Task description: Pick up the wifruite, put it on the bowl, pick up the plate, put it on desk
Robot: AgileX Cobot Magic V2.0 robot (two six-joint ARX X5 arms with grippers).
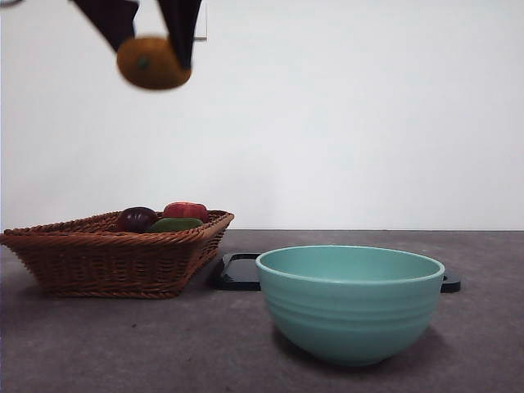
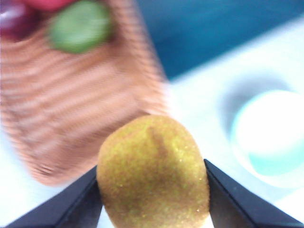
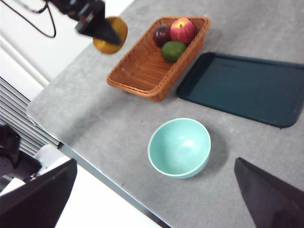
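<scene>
Two black jaws of my left gripper [image 2: 153, 190] pinch the wifruite [image 2: 153, 173] between them, one pressed against each side of its yellow-brown, finely speckled skin. In the front view I hold that fruit [image 1: 152, 63] high in the air at the upper left, well above the wicker basket [image 1: 106, 262] and clear of everything on the desk [image 1: 123, 344]. My right wrist camera shows the same thing from across the table: my left gripper [image 3: 102, 32] dark against the fruit [image 3: 114, 35], hanging beside the basket's [image 3: 137, 76] far end, out over the grey tabletop near its edge.

Inside the basket lie a dark purple fruit [image 3: 162, 35], a red apple-like fruit [image 3: 182, 30] and a green fruit [image 3: 173, 50], bunched together at one end. Just beside the basket a dark flat tray [image 3: 247, 88] lies on the desk.

The bowl [image 1: 350, 301], mint green with faint ridges round its outside, stands upright on the desk in front of the tray, well apart from the fruit I carry. Nothing is in it [image 3: 179, 147].

My right gripper [image 3: 156, 199] hangs high over the near edge of the table with its jaws spread wide, one at each lower corner of its own view, gripping nothing.
</scene>
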